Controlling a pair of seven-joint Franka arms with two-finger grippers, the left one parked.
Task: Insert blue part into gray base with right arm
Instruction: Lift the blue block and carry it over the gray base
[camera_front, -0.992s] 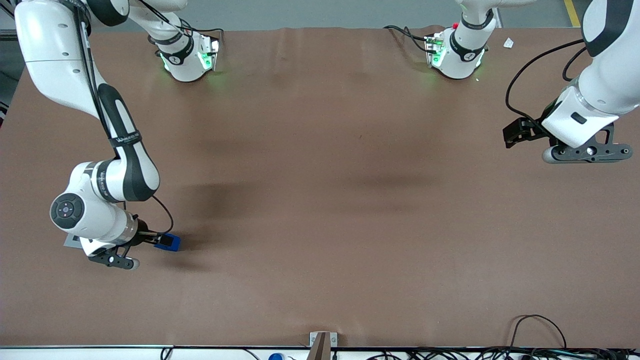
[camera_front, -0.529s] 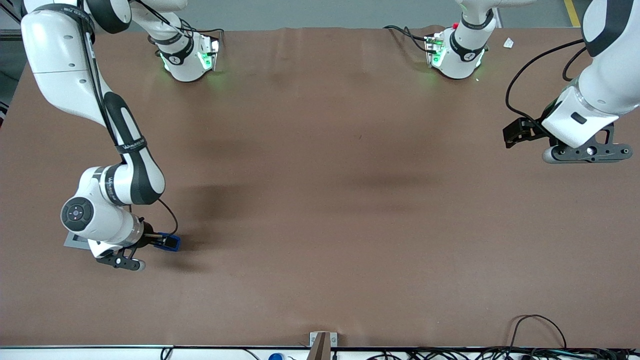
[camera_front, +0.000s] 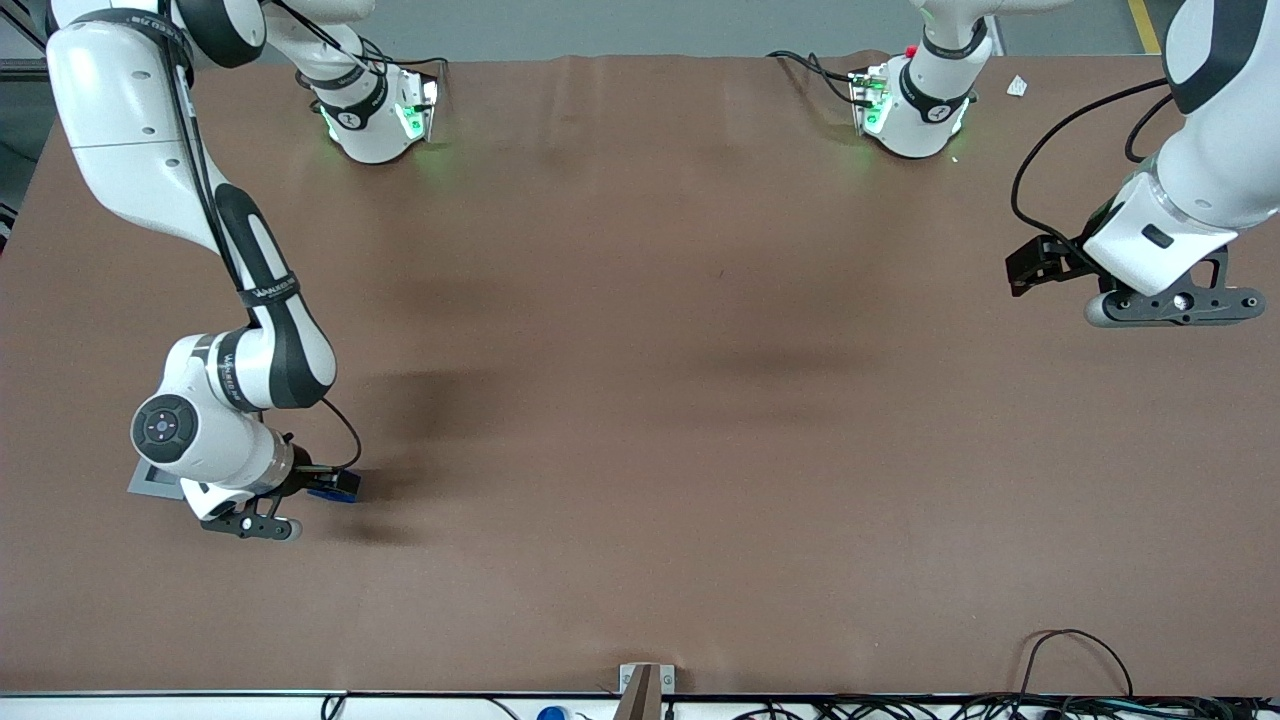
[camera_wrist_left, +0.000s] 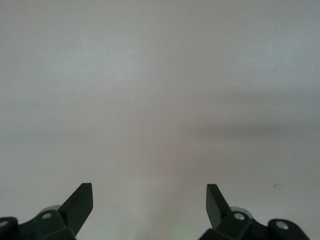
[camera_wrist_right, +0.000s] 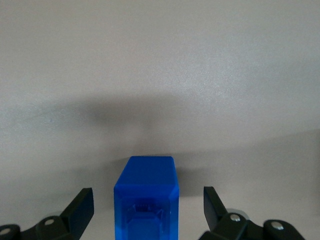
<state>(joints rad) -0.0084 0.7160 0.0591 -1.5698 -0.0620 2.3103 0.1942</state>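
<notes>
While the right arm reaches low over the table, well back from the front edge, at its own end, its gripper sits around the blue part, which rests on the brown table. In the right wrist view the fingers stand wide, one on each side of the blue part with clear gaps, so nothing is gripped yet. Only a corner of the gray base shows, beside the wrist and closer to the table's side edge than the part; most of it is hidden under the arm, so its recess probably cannot be checked from here.

The risk, as I judge it, is an off-centre close: one finger touching first would push or twist the part. A tilted grasp would then jam at the recess.
</notes>
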